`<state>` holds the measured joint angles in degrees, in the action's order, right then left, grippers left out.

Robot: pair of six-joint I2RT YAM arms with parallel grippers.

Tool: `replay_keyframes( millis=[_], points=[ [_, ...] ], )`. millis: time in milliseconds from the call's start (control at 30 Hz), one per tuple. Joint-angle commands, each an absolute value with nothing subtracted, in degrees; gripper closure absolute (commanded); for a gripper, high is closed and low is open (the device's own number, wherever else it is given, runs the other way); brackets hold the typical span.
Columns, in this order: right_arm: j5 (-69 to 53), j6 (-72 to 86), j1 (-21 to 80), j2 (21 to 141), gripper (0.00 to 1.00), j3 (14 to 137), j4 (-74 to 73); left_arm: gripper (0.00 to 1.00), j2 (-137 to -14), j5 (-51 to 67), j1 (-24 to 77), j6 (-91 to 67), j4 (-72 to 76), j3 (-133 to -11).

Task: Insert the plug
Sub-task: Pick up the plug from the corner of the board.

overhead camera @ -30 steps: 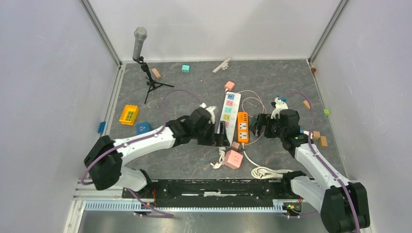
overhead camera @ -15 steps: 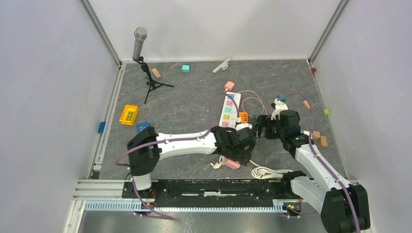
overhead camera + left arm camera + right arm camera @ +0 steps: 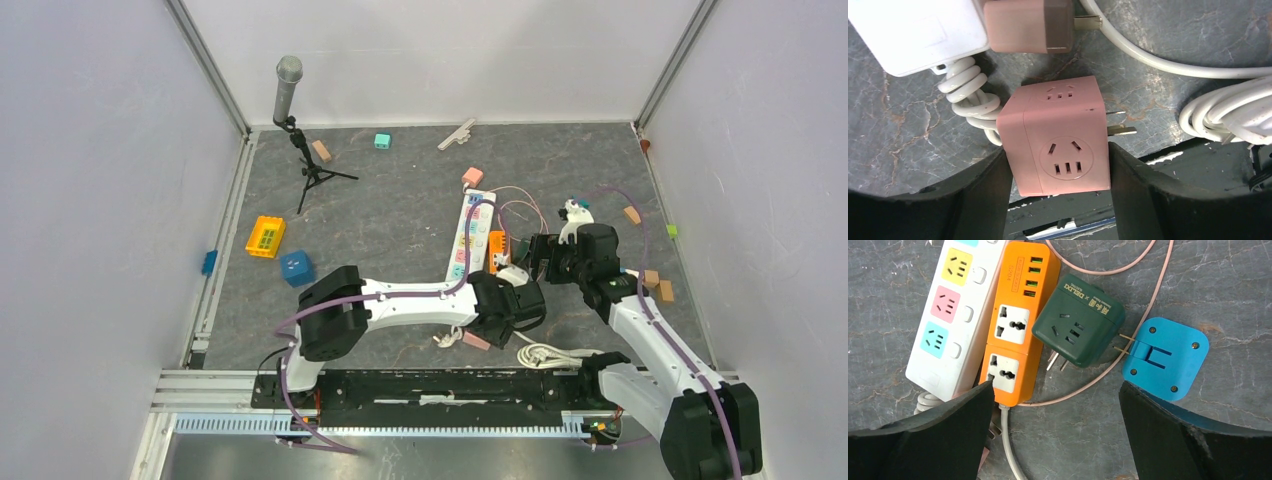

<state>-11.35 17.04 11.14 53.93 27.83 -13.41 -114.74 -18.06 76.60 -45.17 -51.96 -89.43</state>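
Evidently the pink plastic cube adapter [image 3: 1053, 120] is gripped across its sides by the left gripper [image 3: 1058, 152], prongs lying sideways along the grey table [image 3: 908, 125]. The orange power strip [image 3: 1018, 325] lies beneath the wide-open right gripper [image 3: 1056, 387].

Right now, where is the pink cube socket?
In the left wrist view, the pink cube socket sits inside the left claw, right of the coiled white cable and below a pink plug.
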Motion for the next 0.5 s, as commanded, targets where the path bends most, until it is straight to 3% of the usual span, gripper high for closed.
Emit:
replay_keyframes(
  millis=[0,233,333,467],
  points=[
    [-10.72,16.11,11.12,53.11,0.02,31.25,-13.2,0.44,-112.41,-22.78,76.71,-46.05,-53.35,-91.84],
    [-15.21,15.3,11.11,53.93,0.02,34.12,-13.01,0.54,-101.61,-26.96,75.84,-39.9,-48.96,-88.86],
    [-19.49,14.6,11.18,54.35,0.02,36.23,-12.84,0.61,-94.66,-29.13,75.4,-32.7,-44.12,-84.16],
    [-25.73,14.59,11.16,54.66,0.02,39.32,-12.04,0.65,-84.63,-32.2,75.13,-19.84,-37.86,-75.79]
  ],
)
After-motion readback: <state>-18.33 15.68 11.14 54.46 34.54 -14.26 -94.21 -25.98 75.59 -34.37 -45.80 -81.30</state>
